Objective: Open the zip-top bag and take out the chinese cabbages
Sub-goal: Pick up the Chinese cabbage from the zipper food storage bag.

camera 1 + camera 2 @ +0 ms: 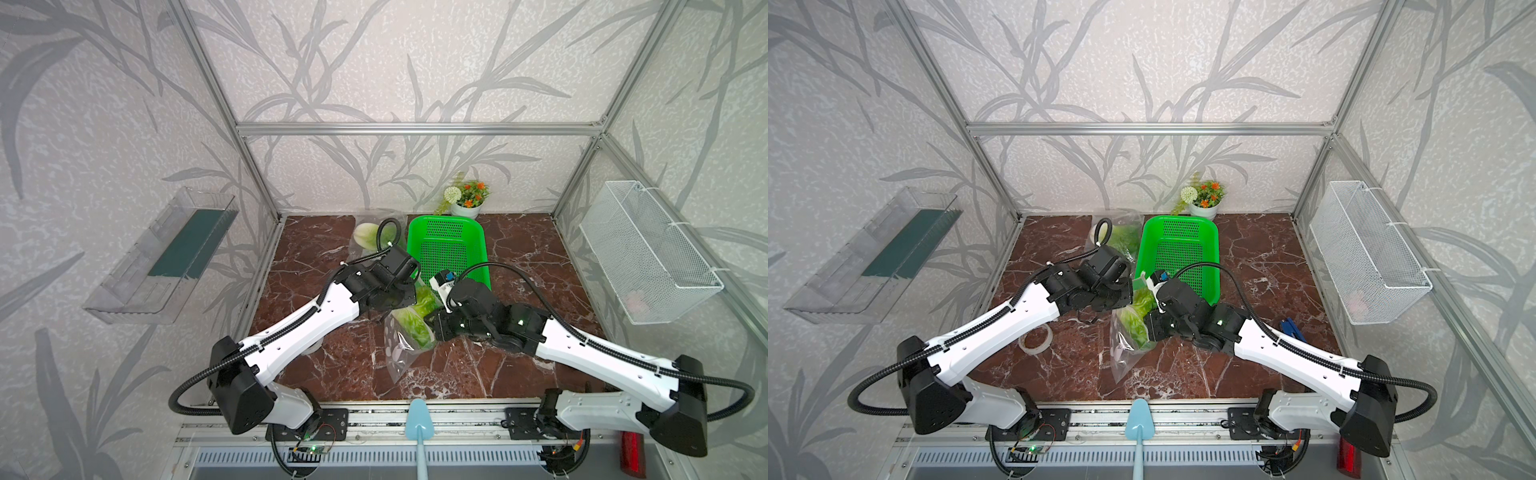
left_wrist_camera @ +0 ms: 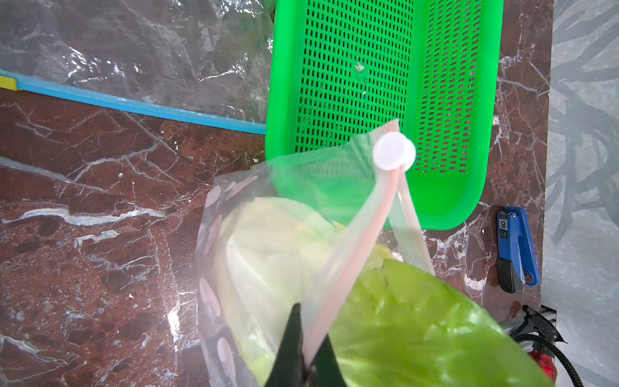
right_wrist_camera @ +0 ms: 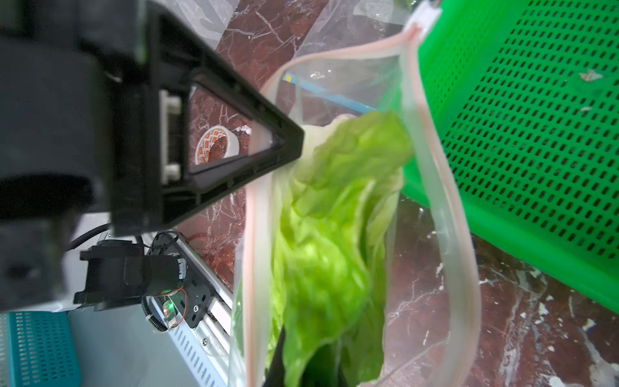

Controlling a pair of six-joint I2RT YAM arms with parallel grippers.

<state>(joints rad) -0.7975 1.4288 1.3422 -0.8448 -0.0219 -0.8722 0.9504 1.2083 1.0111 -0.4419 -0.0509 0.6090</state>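
Pinching zip-top bag (image 2: 311, 177), left hand (image 2: 310, 338), grip hidden in both top views

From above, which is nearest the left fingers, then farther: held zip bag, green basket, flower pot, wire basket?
1. Zip bag, pinched in the left fingers.
2. Green basket, just behind.
3. Flower pot, back wall.
4. Wire basket, right wall.

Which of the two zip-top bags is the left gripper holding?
The pink-zip bag, its rim pinched in the shut left gripper, a cabbage inside. The blue-zip bag lies apart beside the green basket, ungripped.
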